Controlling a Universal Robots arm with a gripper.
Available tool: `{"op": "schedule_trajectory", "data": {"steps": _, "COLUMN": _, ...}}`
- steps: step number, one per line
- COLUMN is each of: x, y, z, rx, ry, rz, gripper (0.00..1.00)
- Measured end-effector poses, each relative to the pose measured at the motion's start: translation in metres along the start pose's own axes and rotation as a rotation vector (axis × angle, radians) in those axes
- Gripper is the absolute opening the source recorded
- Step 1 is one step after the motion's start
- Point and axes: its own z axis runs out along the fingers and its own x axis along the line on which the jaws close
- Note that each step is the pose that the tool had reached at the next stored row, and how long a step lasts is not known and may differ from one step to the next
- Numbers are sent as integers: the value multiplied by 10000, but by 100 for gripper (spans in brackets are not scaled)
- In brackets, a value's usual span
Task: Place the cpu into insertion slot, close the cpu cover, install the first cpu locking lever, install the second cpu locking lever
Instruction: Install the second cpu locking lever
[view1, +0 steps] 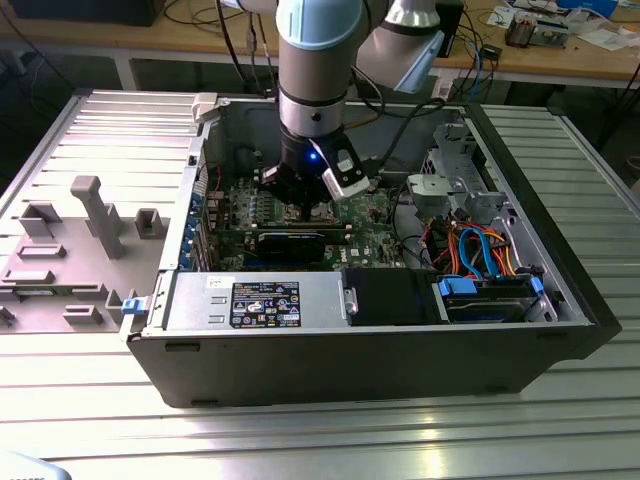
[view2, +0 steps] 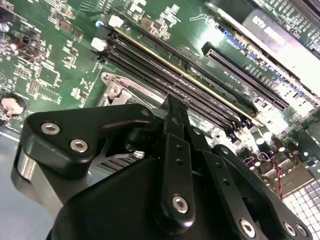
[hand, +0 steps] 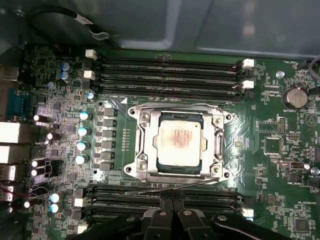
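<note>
CPU (hand: 179, 141), silver-grey with a reddish smudge, sits in the insertion slot (hand: 140, 142) on the green circuit board (hand: 280, 165), framed by the closed cpu cover (hand: 218, 145). Just beside the socket, over the memory slots (hand: 165, 192), the claw (hand: 172, 204) hangs clenched and empty.

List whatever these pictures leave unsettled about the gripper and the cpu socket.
- Gripper fingertips: in the first wrist view they sit tight together beside the cpu cover; whether they pinch the thin lever wire is too fine to tell.
- Cpu seating: the cover's frame overlaps its edges.
- Insertion slot: in the second wrist view the gripper body blocks most of it.
- Socket in the exterior view: the arm stands over it.
</note>
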Motion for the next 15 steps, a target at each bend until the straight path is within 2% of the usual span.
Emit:
{"op": "schedule_trajectory", "data": {"steps": 3, "x": 41, "y": 1, "z": 39, "rx": -47, "ry": -4, "rz": 0, "gripper": 11}}
{"op": "schedule_trajectory", "data": {"steps": 7, "x": 138, "y": 8, "z": 93, "rx": -48, "ry": -4, "rz": 1, "gripper": 11}}
{"op": "schedule_trajectory", "data": {"steps": 15, "x": 291, "y": 27, "z": 138, "rx": -50, "ry": -5, "rz": 0, "gripper": 11}}
